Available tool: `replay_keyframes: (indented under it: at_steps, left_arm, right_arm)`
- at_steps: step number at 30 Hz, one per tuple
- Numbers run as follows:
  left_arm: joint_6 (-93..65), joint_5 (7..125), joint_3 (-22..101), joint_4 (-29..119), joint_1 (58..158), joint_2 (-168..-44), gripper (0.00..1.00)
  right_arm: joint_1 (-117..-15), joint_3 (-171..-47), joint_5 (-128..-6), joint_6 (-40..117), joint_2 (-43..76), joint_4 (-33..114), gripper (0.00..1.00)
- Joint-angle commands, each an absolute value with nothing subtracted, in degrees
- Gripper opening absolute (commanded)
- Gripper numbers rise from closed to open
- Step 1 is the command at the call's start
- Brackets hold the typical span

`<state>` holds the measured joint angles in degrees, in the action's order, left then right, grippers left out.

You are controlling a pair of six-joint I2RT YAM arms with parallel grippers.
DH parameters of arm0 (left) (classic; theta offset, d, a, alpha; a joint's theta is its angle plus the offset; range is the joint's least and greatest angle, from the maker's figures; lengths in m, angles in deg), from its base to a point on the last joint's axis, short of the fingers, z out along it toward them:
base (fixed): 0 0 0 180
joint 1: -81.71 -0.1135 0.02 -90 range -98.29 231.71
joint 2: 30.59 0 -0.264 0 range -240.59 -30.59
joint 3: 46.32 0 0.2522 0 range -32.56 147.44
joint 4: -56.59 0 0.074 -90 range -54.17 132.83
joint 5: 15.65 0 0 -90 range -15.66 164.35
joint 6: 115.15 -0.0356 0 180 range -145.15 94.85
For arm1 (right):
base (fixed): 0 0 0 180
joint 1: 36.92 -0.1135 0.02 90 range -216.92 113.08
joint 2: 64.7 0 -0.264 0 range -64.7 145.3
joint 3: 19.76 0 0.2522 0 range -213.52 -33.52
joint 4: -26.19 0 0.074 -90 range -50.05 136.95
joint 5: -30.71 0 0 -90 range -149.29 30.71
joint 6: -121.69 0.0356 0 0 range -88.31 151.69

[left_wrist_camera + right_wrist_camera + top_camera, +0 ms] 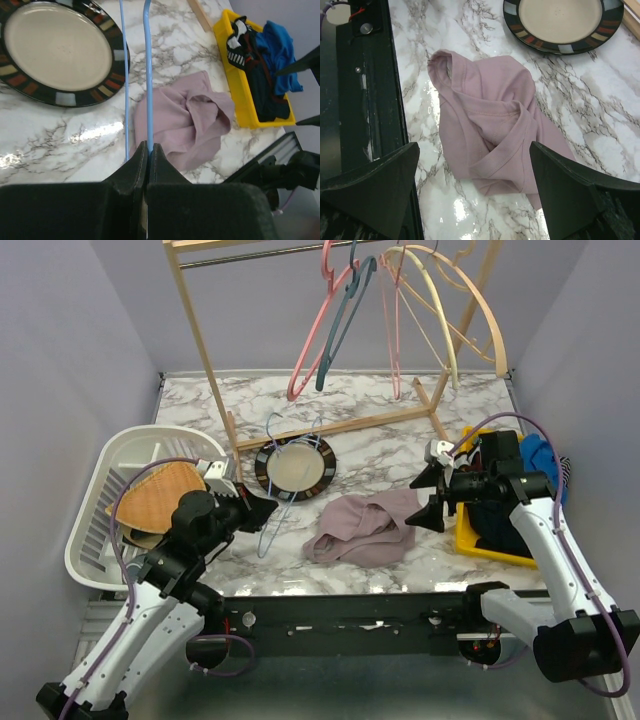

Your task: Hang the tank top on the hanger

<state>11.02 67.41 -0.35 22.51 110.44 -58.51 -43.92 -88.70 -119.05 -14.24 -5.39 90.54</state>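
The mauve tank top (362, 527) lies crumpled on the marble table, right of centre. The thin light-blue hanger (268, 540) is held up partly over the plate, reaching toward the near edge. My left gripper (268, 512) is shut on one wire of the hanger (147, 75), just left of the tank top (185, 125). The hanger's second wire runs beside the jaws, outside them. My right gripper (412, 503) stands open at the tank top's right edge. In the right wrist view it (474, 150) hovers over the tank top (490, 125), with nothing between the fingers.
A dark-rimmed plate (295, 467) sits behind the tank top. A white basket (100, 530) stands at the left, and a yellow bin (470, 530) of dark and blue clothes at the right. A wooden rack (200, 330) at the back carries pink, teal and cream hangers.
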Motion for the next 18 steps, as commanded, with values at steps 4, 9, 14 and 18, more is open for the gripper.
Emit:
replay_keyframes:
  at_steps: [4, 9, 14, 18]
  left_arm:
    - [8.87, 49.31, -0.57, 24.98, 110.45, -60.91, 0.0]
    - [7.02, 40.95, -0.3, 27.36, 111.15, -63.8, 0.0]
    - [7.29, 37.69, -0.22, 32.71, 116.15, -68.72, 0.0]
    - [5.18, 39.97, 3.37, 34.48, 125.45, -75.13, 0.0]
  right_arm:
    - [-43.6, -90.83, -122.21, -23.59, -7.48, 94.62, 1.0]
    - [-43.6, -92.05, -126.16, -27.01, -7.49, 95.13, 1.0]
    - [-43.6, -95.57, -131.0, -34.55, -4.76, 102.77, 1.0]
    - [-43.6, -95.22, -130.05, -33.44, -4.93, 101.48, 1.0]
